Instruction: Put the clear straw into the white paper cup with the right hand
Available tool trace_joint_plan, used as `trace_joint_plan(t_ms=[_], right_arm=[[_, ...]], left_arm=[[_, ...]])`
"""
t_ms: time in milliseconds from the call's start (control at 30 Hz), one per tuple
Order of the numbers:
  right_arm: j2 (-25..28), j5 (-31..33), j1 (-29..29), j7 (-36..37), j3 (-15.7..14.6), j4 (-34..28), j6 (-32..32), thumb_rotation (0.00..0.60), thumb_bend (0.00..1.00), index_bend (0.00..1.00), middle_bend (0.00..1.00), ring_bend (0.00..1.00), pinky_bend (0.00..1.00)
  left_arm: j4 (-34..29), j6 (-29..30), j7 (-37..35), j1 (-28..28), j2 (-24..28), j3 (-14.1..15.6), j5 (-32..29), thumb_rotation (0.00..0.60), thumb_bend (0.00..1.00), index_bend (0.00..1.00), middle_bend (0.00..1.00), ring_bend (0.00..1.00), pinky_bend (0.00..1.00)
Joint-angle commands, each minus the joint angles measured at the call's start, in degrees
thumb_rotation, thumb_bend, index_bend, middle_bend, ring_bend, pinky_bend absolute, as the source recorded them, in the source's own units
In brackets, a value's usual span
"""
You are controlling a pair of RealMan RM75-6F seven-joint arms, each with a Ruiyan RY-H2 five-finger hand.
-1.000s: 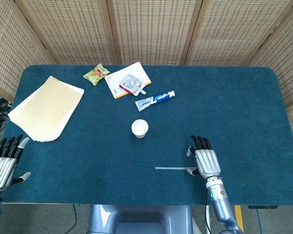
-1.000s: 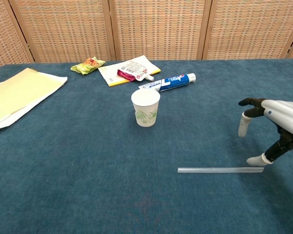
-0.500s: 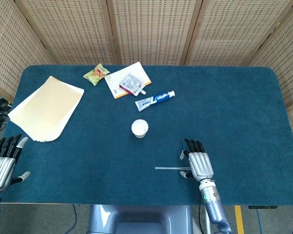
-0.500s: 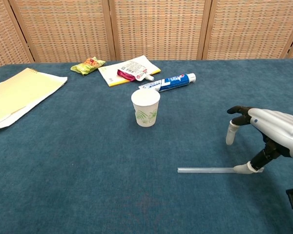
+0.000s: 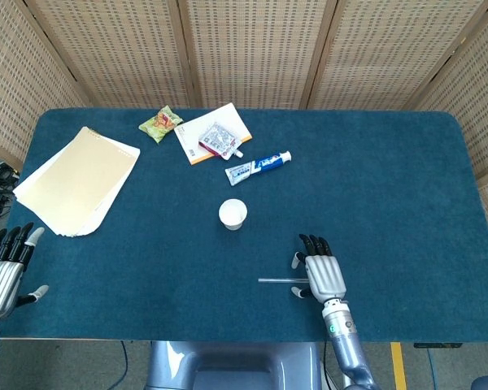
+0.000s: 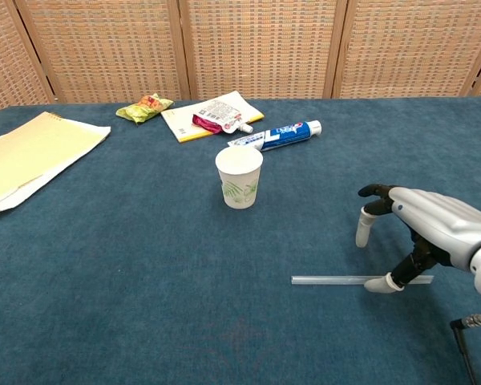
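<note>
Straw [image 6: 337, 280] flat on desk [image 6: 144, 265], front right, well apart from cup [image 6: 240, 177]. Right robot hand [image 6: 417, 228] palm-down over its right end, fingers spread, holding nothing; thumb tip at the straw, contact unclear. Left robot hand [image 5: 4, 268] open at desk's front-left edge. Toothpaste [image 6: 276, 135], sachet [image 6: 215, 120], snack packet [image 6: 145, 107], paper pad [image 6: 32, 156] at the back, none between straw and cup.
</note>
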Motion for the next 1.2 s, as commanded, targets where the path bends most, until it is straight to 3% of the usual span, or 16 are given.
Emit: trace_joint_plan(t_ms=[33,1200], right_arm=[[-0.4,0.2,0.2,0.3,0.2,0.6,-0.2,0.6,0.27,0.53,0.17,0.0,0.0],[-1.3,3.0,1.0,3.2,-0.5,5.5,-3.8,0.6,0.46,0.59,0.2,0.0,0.0]], left_arm=[[0.0,-0.1,0.0,0.0,0.0,0.0,0.0,0.6,0.08,0.0,0.0,0.0,0.0],[0.1,-0.7,0.6,-0.3,-0.2,0.0,-0.5,0.6,0.08,0.0,0.0,0.0,0.0]])
